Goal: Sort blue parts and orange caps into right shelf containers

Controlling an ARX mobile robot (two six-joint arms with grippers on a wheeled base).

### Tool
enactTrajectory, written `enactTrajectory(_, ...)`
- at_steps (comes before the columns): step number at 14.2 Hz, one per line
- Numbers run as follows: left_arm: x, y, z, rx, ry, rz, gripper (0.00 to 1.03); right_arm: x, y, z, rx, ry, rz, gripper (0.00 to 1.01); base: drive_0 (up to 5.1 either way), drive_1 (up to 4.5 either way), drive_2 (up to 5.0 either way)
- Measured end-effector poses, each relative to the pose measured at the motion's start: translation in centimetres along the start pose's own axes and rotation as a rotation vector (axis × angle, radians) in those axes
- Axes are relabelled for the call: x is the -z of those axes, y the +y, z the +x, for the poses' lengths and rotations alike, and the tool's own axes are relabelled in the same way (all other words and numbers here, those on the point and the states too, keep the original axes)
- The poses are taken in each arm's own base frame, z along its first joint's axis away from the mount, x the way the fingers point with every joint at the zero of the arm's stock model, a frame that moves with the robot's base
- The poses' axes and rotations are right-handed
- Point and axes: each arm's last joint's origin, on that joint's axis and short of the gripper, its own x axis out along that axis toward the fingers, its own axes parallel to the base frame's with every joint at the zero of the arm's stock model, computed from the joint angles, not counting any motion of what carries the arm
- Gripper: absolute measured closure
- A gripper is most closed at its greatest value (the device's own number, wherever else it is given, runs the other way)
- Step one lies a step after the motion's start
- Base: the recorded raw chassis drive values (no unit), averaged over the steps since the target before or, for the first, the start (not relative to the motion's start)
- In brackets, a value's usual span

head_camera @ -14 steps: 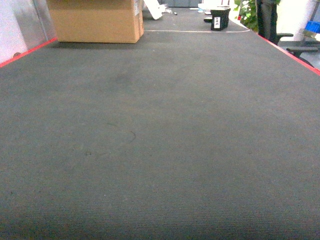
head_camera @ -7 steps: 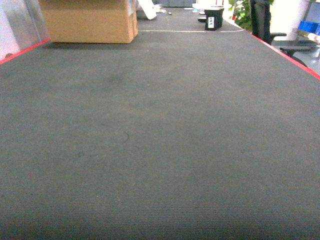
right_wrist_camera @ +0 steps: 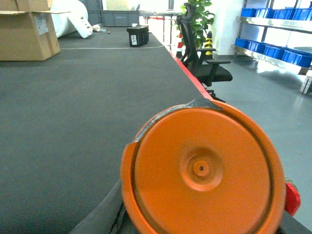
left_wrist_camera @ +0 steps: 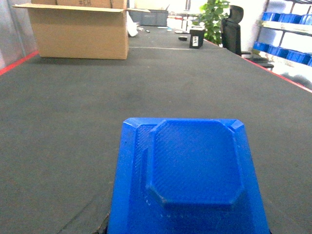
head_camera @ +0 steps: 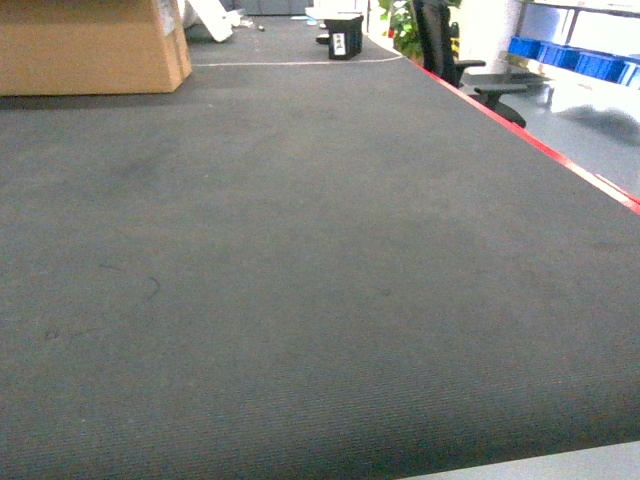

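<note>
A blue part (left_wrist_camera: 190, 170) fills the lower middle of the left wrist view, held up over the dark table (left_wrist_camera: 63, 112); the left gripper's fingers are hidden beneath it. An orange cap (right_wrist_camera: 202, 170), round with a small centre hub, fills the lower right wrist view, and a dark finger (right_wrist_camera: 102, 212) of the right gripper shows at its lower left. Neither gripper appears in the head view. Blue crates (head_camera: 570, 58) sit on a steel shelf (head_camera: 585, 8) at the far right, beyond the table's red edge (head_camera: 540, 145).
A cardboard box (head_camera: 90, 45) stands at the table's far left. A black bin (head_camera: 343, 35) is at the far end. A black office chair (head_camera: 450, 60), a plant (right_wrist_camera: 197, 17) and a traffic cone (right_wrist_camera: 208, 44) stand on the grey floor (right_wrist_camera: 263, 92) between table and shelf.
The head view has swung to the right: the cardboard box slid toward the left edge, and the table's right edge, the chair and the shelf with blue crates came further into view.
</note>
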Motion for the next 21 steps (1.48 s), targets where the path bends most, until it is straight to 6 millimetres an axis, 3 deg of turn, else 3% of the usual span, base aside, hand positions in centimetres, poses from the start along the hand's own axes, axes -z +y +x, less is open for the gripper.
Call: enactTrajectory(21, 0.01, 0.0, 0.0, 0.0, 0.0, 0.0, 0.61, 0.0, 0.0, 0.0, 0.0, 0.0, 0.0, 0.57, -1.5, -1.54, -1.5)
